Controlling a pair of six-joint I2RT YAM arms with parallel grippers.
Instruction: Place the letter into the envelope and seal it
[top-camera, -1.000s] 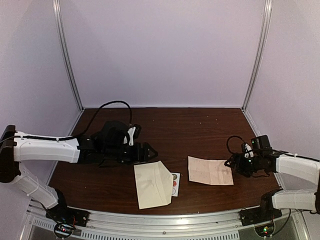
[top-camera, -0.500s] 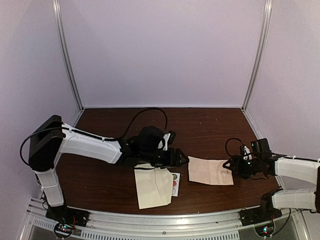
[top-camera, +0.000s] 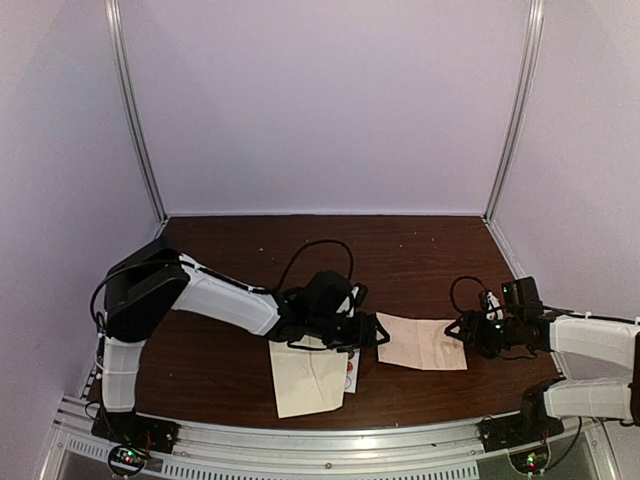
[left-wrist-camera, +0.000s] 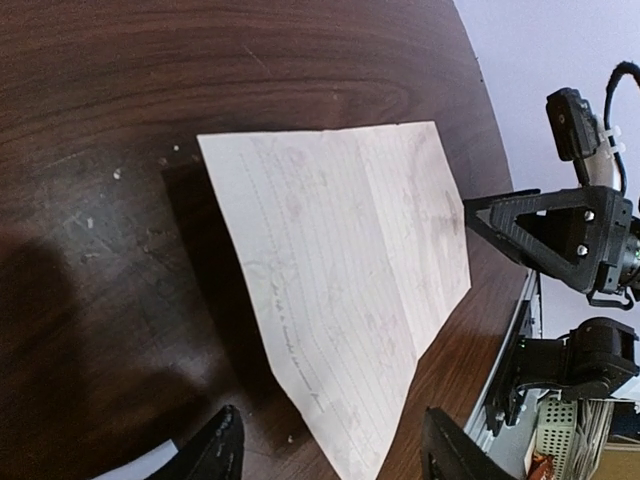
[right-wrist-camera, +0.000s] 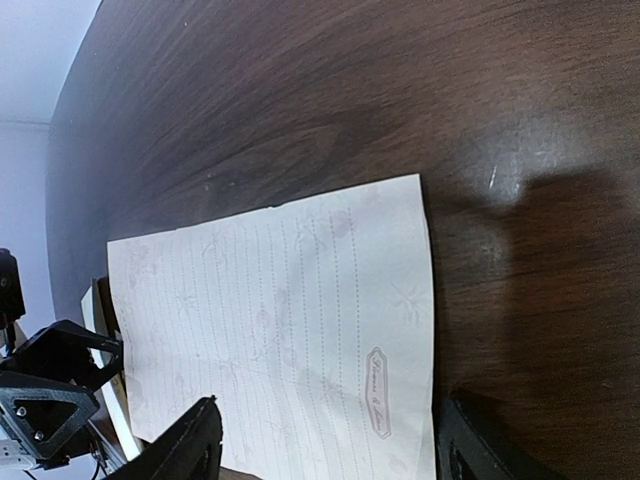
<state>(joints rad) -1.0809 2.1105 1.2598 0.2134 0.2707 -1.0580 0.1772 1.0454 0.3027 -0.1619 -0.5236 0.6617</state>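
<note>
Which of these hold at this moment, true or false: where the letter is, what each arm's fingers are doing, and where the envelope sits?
1. The letter lies on the table, outside the envelope. True.
2. The left fingers are clamped shut on the letter. False: they stand apart at its edge.
3. The right fingers stand open at the letter's opposite edge. True.
4. The envelope lies between the letter and the right arm. False: it lies on the left arm's side of the letter.
</note>
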